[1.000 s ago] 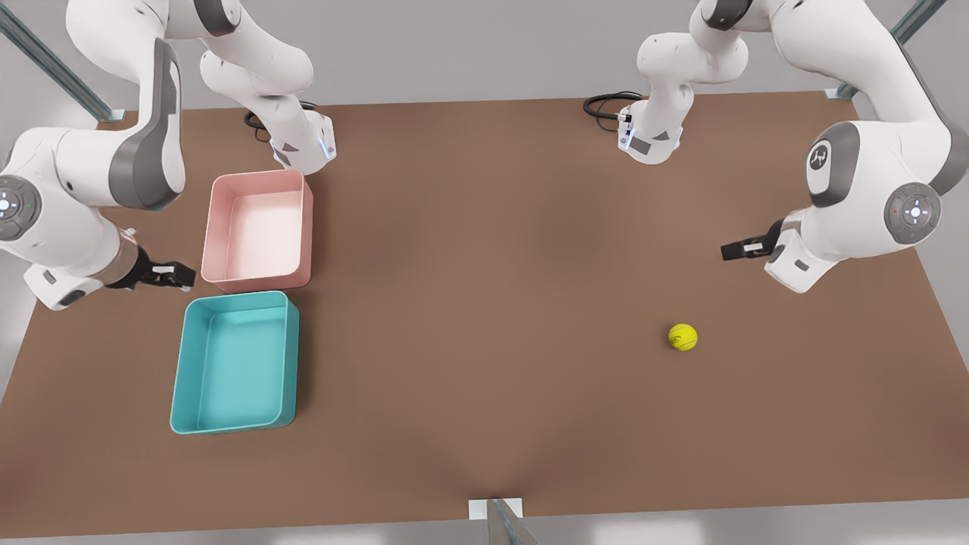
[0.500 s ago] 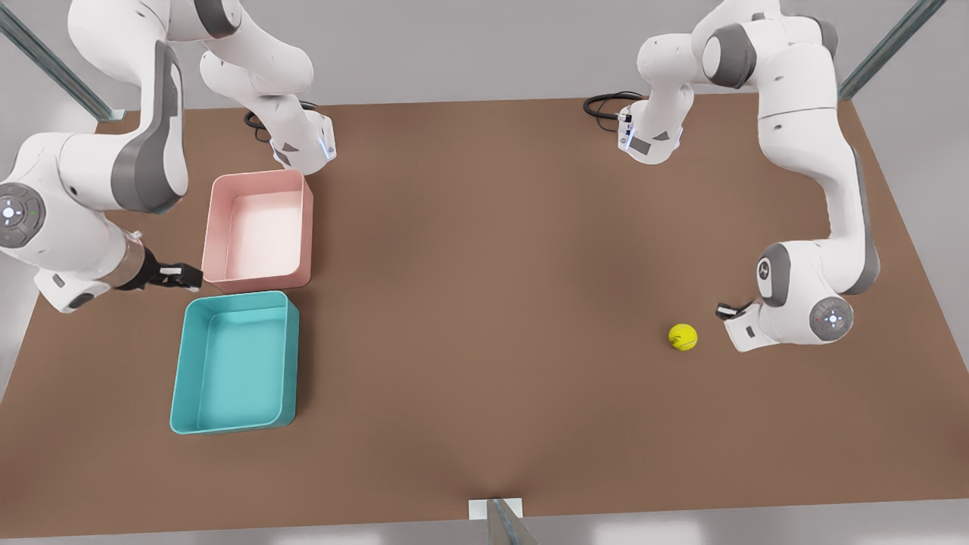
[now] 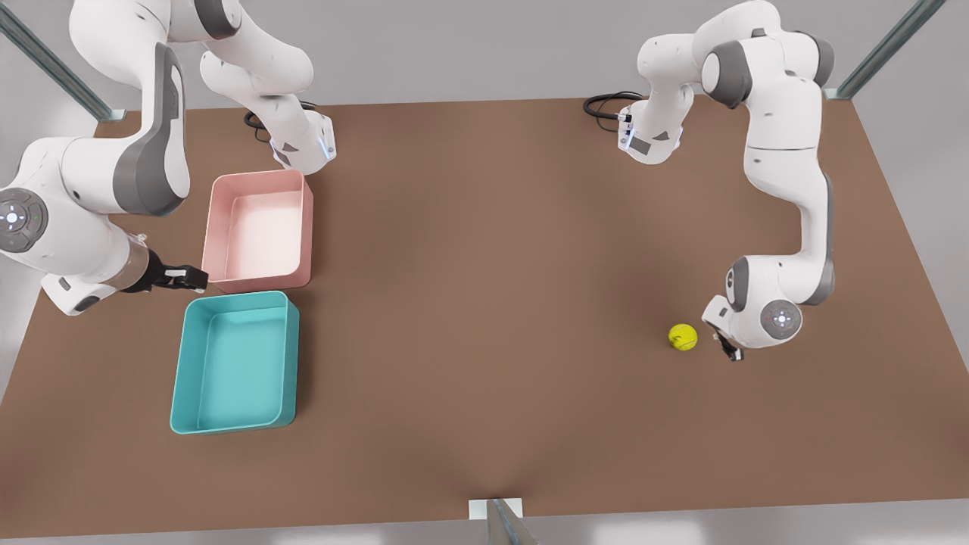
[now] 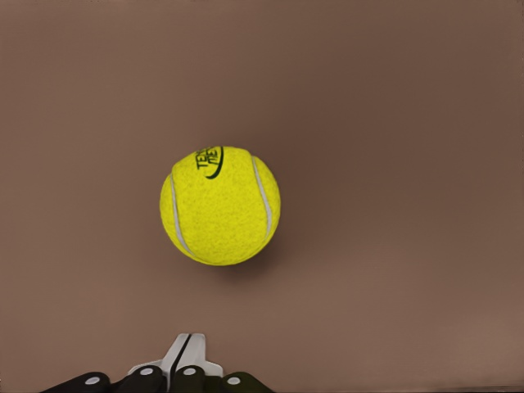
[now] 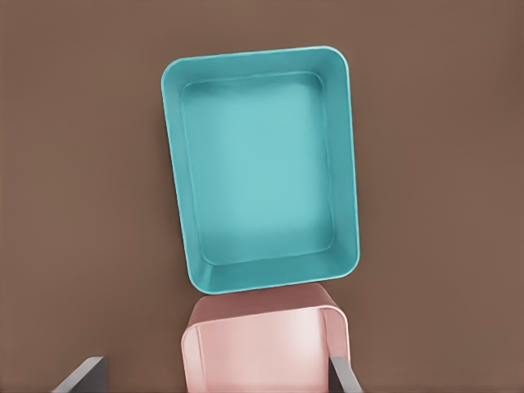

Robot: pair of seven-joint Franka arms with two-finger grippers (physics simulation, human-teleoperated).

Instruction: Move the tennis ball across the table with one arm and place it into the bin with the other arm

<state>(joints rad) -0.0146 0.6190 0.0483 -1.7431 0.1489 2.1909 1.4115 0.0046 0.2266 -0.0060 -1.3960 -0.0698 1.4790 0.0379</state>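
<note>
Brown table [image 3: 484, 303] bears tennis ball [image 3: 683, 337]; left end effector [image 3: 728, 350] mostly hidden beside it

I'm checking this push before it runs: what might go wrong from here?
1. The left gripper, fingers shut, sits beside the tennis ball; an off-centre nudge could roll it astray across the bare table.
2. The pink tub touches the teal bin, so the ball may end in the wrong one.
3. The right gripper waits beside the pink tub and might knock a rim.

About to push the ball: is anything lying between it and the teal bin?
No. In the front view, only bare table lies between the ball and the teal bin.
</note>
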